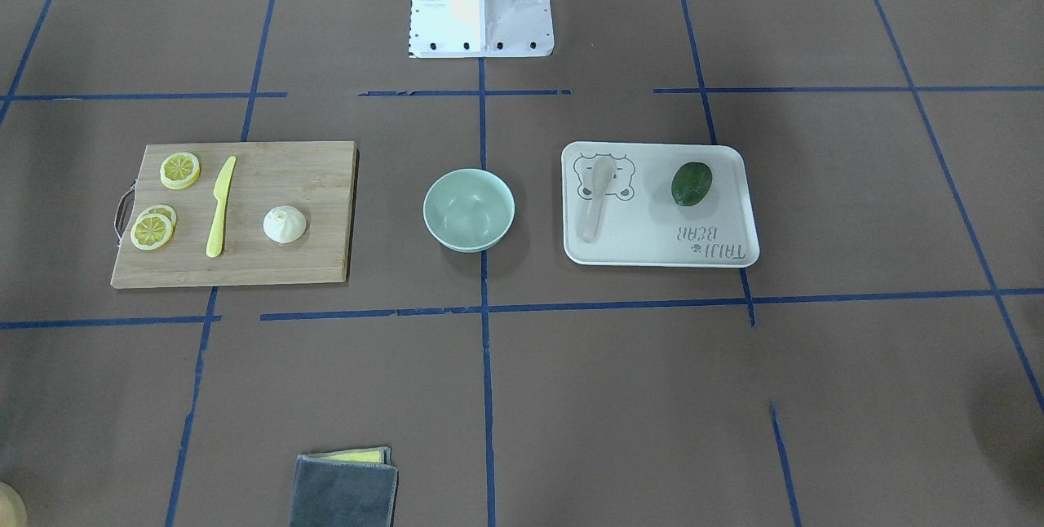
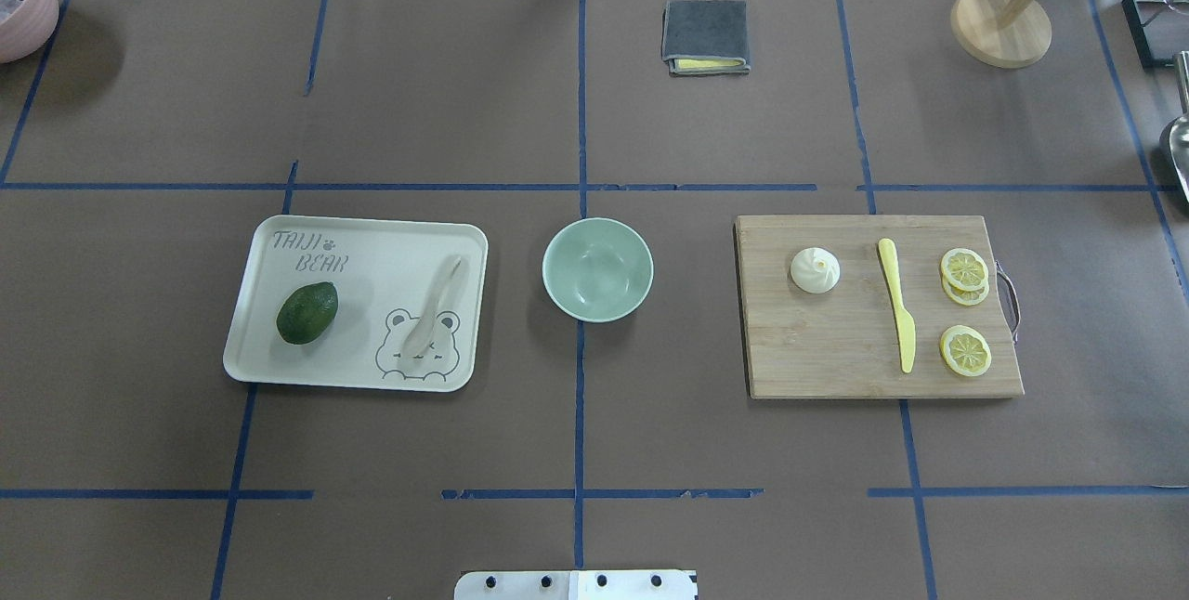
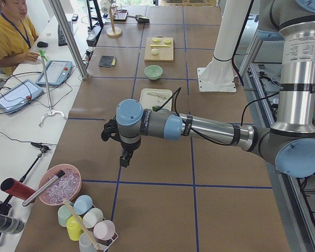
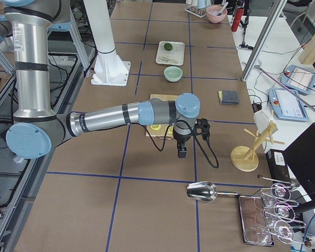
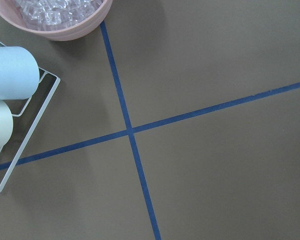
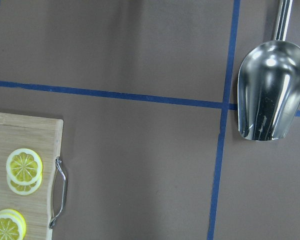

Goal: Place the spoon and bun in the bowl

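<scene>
The pale mint-green bowl [image 2: 597,268] stands empty at the table's middle. The off-white spoon [image 2: 432,307] lies on the white tray [image 2: 372,238] to the bowl's left in the overhead view. The white pleated bun [image 2: 815,269] sits on the wooden cutting board [image 2: 836,358] to the bowl's right. My left gripper [image 3: 124,159] hangs over the table's left end, far from the tray; I cannot tell if it is open or shut. My right gripper [image 4: 182,152] hangs beyond the board's outer end, and I cannot tell its state either. Neither wrist view shows fingers.
A dark green avocado [image 2: 307,312] lies on the tray. A yellow knife [image 2: 897,303] and lemon slices [image 2: 964,270] lie on the board. A folded grey cloth [image 2: 705,35] is at the far side. A metal scoop [image 6: 271,95], a pink bowl [image 5: 60,17] and a cup rack [image 5: 10,100] sit at the table's ends.
</scene>
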### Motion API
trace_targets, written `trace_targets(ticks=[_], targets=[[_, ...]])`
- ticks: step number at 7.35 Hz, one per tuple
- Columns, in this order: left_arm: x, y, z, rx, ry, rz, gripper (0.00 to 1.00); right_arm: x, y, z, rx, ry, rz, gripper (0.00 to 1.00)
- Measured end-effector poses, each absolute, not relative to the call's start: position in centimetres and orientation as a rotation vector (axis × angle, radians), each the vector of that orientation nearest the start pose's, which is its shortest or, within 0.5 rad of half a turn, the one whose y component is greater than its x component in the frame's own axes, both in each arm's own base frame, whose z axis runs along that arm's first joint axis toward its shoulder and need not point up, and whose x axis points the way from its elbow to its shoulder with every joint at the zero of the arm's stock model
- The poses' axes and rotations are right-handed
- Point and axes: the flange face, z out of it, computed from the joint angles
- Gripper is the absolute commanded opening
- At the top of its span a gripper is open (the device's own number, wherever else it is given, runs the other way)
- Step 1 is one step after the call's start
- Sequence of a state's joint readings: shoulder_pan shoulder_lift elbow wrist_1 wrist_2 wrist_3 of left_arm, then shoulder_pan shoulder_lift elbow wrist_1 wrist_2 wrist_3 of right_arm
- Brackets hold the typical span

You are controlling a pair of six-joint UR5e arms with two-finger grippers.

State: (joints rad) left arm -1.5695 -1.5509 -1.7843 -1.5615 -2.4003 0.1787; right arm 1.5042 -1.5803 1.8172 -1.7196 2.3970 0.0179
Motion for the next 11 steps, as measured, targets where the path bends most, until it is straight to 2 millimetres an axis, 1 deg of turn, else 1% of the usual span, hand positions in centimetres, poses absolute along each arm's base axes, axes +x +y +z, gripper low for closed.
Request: trace_targets(ticks=[2,3,4,5,6,7,8,9,10,11], targets=[[-5.4,-49.0,55.6,0.256,0.834,0.245,1.00,2.8,-48.7,55.4,0.049,-0.827,-0.080,1.00],[-4.9,-49.2,54.8,0.300,0.871,0.260,1.00,2.6,-48.8,55.2,0.050,-0.829,-0.081,1.00],[-3.7,-49.4,53.6,0.367,0.893,0.307,1.00,2.4,-48.7,55.0,0.051,-0.845,-0.085,1.00],[-0.3,-49.6,52.3,0.405,0.921,0.376,1.00,1.9,-48.7,54.6,0.051,-0.871,-0.095,1.00],[5.4,-49.5,50.4,0.418,0.966,0.453,1.00,1.2,-48.7,53.8,0.056,-0.893,-0.115,1.00],[11.3,-49.6,47.4,0.421,1.028,0.484,1.00,0.1,-48.6,52.6,0.068,-0.906,-0.145,1.00],[20.1,-49.9,41.7,0.372,1.124,0.457,1.00,-1.1,-48.4,51.5,0.077,-0.911,-0.175,1.00],[29.7,-48.7,35.9,0.315,1.188,0.424,0.99,-1.8,-48.4,51.0,0.082,-0.913,-0.193,1.00],[36.5,-47.0,32.6,0.314,1.193,0.395,0.97,-2.3,-48.3,50.8,0.081,-0.913,-0.204,1.00],[40.8,-45.8,31.5,0.328,1.175,0.377,0.90,-2.6,-48.4,51.0,0.078,-0.911,-0.210,1.00]])
